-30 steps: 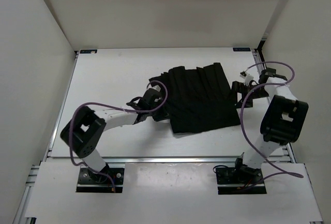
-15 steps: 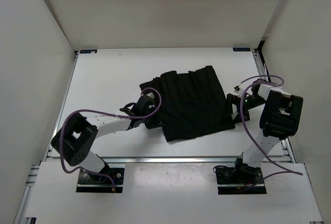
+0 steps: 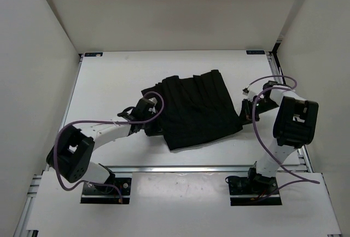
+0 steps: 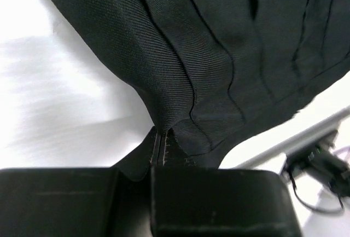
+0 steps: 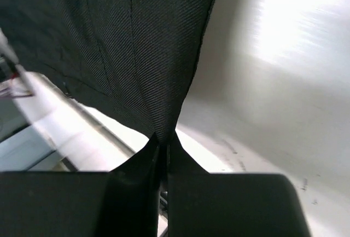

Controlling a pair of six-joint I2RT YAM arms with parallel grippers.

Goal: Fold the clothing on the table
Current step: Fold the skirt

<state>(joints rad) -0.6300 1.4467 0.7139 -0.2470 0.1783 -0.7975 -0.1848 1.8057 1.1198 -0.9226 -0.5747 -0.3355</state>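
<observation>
1. The black clothing lies spread near the middle of the white tabletop, with its pleat ridges running roughly from 12 toward 6 o'clock.
2. At the clothing's 9 o'clock edge, the left gripper is closed tight, pinching fabric between its tips.
3. At the 3 o'clock edge, the right gripper is likewise clamped on the fabric, which fans out from its tips.
4. Purple cables loop over both arms.

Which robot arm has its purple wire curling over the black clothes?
The left arm: its wire loops over the clothing's left edge. The right arm's wire hangs beside the clothing, above the table.
</observation>
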